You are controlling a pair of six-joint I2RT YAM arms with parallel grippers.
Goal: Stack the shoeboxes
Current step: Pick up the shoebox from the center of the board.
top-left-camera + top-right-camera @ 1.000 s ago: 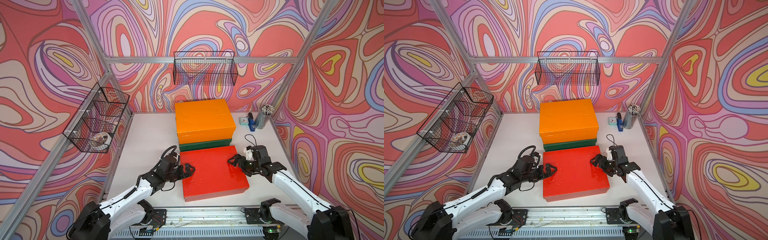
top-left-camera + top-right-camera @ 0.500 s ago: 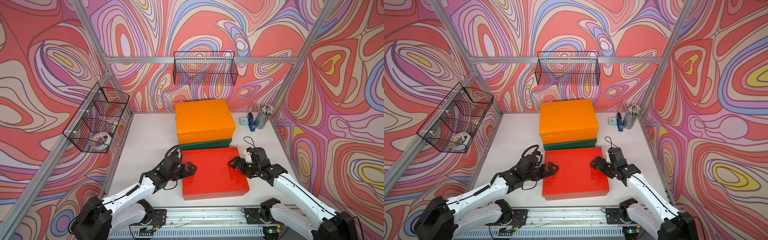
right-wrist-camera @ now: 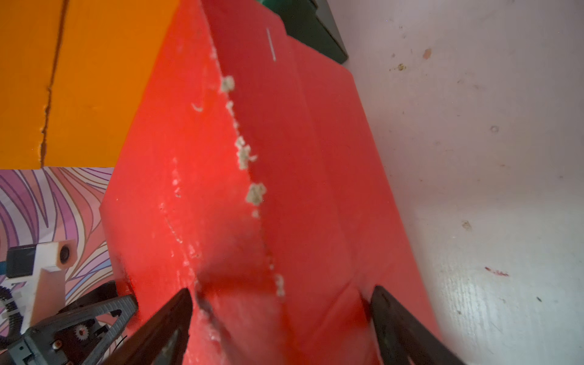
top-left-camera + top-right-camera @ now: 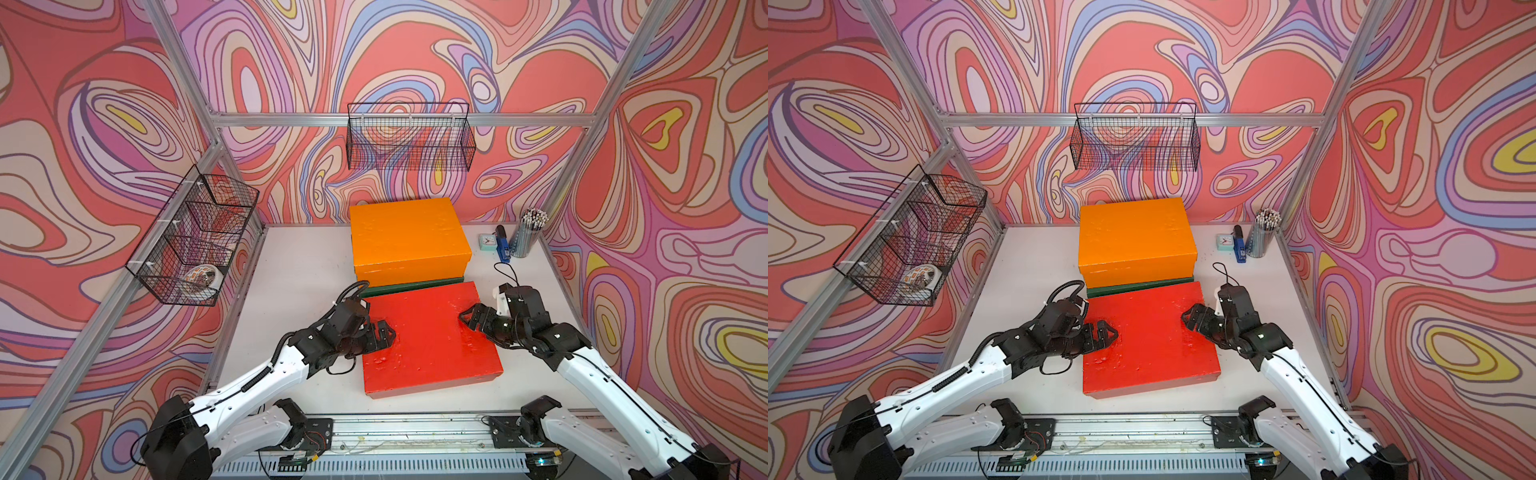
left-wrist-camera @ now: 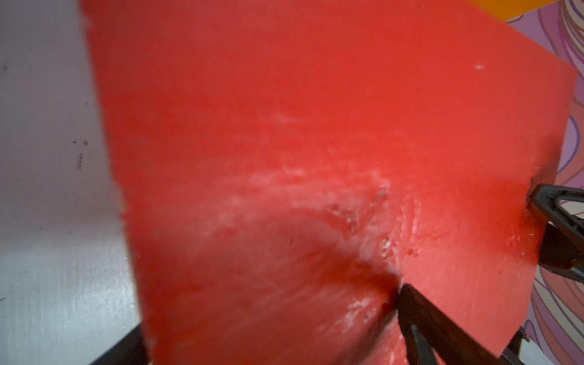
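The red box (image 4: 428, 336) is held up over the front of the table (image 4: 299, 270), just in front of the green box (image 4: 411, 286). The orange box (image 4: 409, 239) lies on top of the green one. The left gripper (image 4: 386, 334) pinches the red box's left edge and dents the lid. The right gripper (image 4: 465, 318) has its jaws wide, squeezing the right edge, one finger on top and one on the side.

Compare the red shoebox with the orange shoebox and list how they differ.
Support: the orange shoebox sits on the green shoebox at the back; the red shoebox is held up off the table in front of them.
Contact: the left gripper and right gripper grip the red shoebox's opposite sides; nothing touches the orange shoebox.
Colour: one red, one orange.
Shared: both are lidded rectangular boxes of similar size.
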